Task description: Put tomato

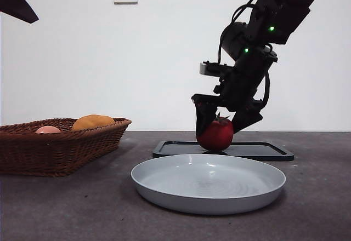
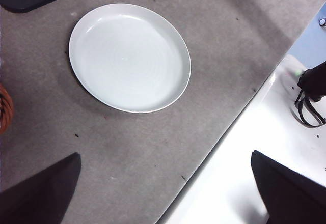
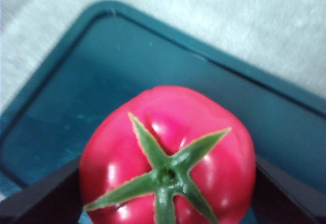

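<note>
Right tool pinching the tomato from both sides, over the dark tray, behind the grey plate. Left tool spread wide above the counter, well apart from the tomato.

The right gripper reaches down from the upper right, jaws closed on both sides of the tomato; the left gripper waits high, jaws apart
</note>
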Robot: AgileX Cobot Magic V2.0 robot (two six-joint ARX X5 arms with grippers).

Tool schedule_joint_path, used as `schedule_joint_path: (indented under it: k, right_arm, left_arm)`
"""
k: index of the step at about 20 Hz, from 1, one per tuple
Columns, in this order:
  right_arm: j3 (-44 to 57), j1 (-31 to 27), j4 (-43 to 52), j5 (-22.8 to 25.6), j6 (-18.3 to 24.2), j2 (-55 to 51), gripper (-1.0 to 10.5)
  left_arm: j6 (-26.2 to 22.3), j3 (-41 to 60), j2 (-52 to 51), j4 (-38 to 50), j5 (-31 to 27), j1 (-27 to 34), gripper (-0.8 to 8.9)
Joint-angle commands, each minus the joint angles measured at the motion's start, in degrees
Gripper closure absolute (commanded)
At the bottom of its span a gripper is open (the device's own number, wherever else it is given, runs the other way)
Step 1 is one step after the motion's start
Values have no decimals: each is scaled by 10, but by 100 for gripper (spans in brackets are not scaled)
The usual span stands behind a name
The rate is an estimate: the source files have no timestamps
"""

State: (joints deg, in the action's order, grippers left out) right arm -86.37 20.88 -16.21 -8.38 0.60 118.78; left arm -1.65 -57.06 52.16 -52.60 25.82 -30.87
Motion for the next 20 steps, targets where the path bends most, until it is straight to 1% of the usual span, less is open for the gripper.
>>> schedule_joint_path:
  k: [1,3,4,7,9,13,16,17,19,20]
  right_arm:
    - [-14,2,3,9,14,15,632]
    - [-14,2,-2,9,14,15,631]
    - [-14,3,-10,9,14,15,600]
    - [-14,3,-13,9,13,14,446]
    - [-14,3,-20,9,9,11,392]
    - [-15,3,-34,9,5,-31,392]
    - [-15,3,-83,9,0,-95,392]
    - [-15,3,-104,3,-2,-120,392]
    - [-15,3,-155,-37,-5,-175,393]
    - [-15,4,-182,-38,-6,-202,393]
  left_arm:
    - [-5,-14,4,-2,3,-3,283]
    - [-5,-14,4,-3,3,-3,283]
    - [-5,-14,4,-3,3,-3,283]
    - [-5,-14,4,-3,3,-3,283]
    - [-5,-14,4,-3,3,-3,283]
    - [-5,-14,4,-2,3,-3,283]
    - [-5,-14,4,-2,3,-3,283]
    - [-5,-14,4,-1,3,-3,283]
    - [-5,-14,4,-2,3,-3,283]
    - [-5,-14,4,-2,3,-3,283]
